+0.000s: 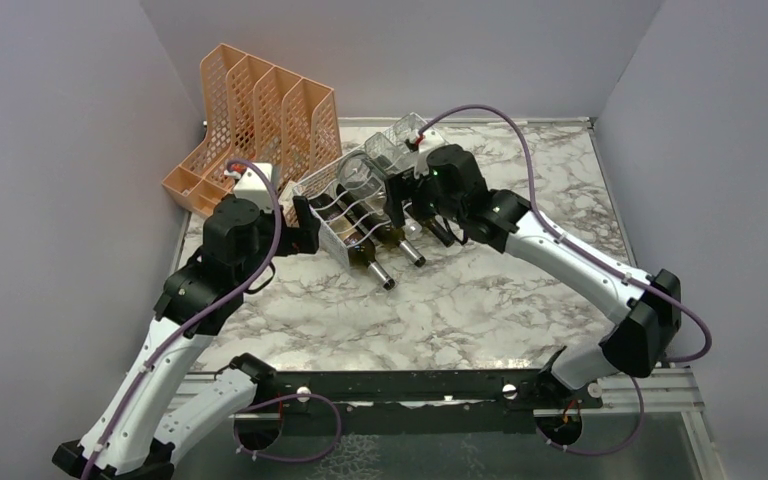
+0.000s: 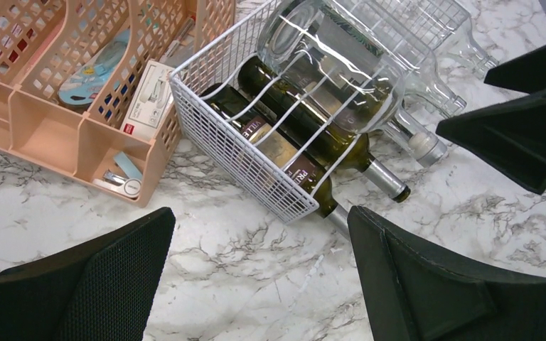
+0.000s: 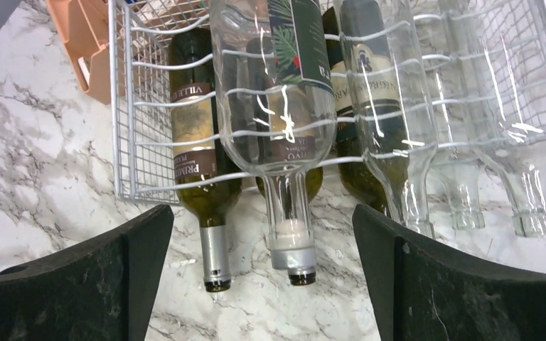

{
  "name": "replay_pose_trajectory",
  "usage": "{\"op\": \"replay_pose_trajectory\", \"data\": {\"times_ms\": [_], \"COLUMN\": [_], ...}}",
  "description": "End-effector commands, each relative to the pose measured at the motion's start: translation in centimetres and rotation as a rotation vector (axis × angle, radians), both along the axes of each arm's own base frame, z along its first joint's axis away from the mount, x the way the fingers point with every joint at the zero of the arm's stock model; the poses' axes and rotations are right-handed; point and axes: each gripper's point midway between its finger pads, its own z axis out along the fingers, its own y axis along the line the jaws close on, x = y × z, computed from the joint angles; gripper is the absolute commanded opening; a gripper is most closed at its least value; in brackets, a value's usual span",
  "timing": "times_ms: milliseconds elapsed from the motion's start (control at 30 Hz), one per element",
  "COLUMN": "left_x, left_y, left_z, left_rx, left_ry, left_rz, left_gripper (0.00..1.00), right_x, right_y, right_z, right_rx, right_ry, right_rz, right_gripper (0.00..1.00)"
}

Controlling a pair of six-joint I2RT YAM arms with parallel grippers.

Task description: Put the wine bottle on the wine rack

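Two grippers flank the wine rack (image 1: pixel 332 222), and you have both spread wide with nothing between the pads. The left gripper (image 2: pixel 259 220) hangs over bare marble just short of the rack's near corner, and the right gripper (image 3: pixel 263 213) faces the bottle mouths. The rack is white wire, with a mesh end wall and wavy rows forming cradles. It lies on the marble table (image 1: pixel 500 300) just beside the orange file organizer (image 1: pixel 260 110). The wine bottle (image 3: pixel 274 85) is clear glass and rests on its side on the upper wavy row, toward the left end as your right wrist camera sees it, with its neck pointing out at that gripper. It wears a dark label printed with green leaves and white lettering, and a pale band rings the neck near the mouth. Beneath it, dark green bottles (image 3: pixel 197 142) with tan and brown labels lie in the lower row, the leftmost neck wrapped in silver foil and poking past the rack's edge. More clear bottles (image 3: pixel 387 106) lie alongside to the right; whether each sits in a cradle you cannot tell.
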Motion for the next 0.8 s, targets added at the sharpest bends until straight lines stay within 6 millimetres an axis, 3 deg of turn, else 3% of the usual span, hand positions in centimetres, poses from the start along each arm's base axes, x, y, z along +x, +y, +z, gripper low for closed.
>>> {"op": "replay_pose_trajectory", "data": {"times_ms": [0, 167, 300, 533, 767], "left_x": [-0.1, -0.7, -1.4, -3.1, -5.2], "left_y": [0.0, 0.2, 1.2, 3.2, 5.9], "left_z": [2.7, 4.8, 6.7, 10.7, 14.3], "left_rx": [-0.018, -0.030, -0.035, -0.042, -0.052], "left_ry": [-0.073, -0.127, -0.187, -0.310, -0.425], "left_rz": [-0.011, -0.029, -0.005, 0.031, 0.102], "left_gripper": [0.99, 0.99, 0.99, 0.99, 0.99], "right_x": [-0.4, -2.7, -4.9, -7.7, -10.4], "right_y": [-1.3, -2.9, -5.4, -12.8, -19.8], "right_z": [-0.6, -1.4, -0.9, 1.3, 5.7], "right_rx": [0.002, -0.016, 0.007, 0.039, 0.066], "right_ry": [-0.008, 0.028, -0.003, -0.059, -0.166], "right_rz": [-0.038, -0.009, -0.020, -0.246, -0.429], "right_gripper": [0.98, 0.88, 0.84, 0.89, 0.89]}}
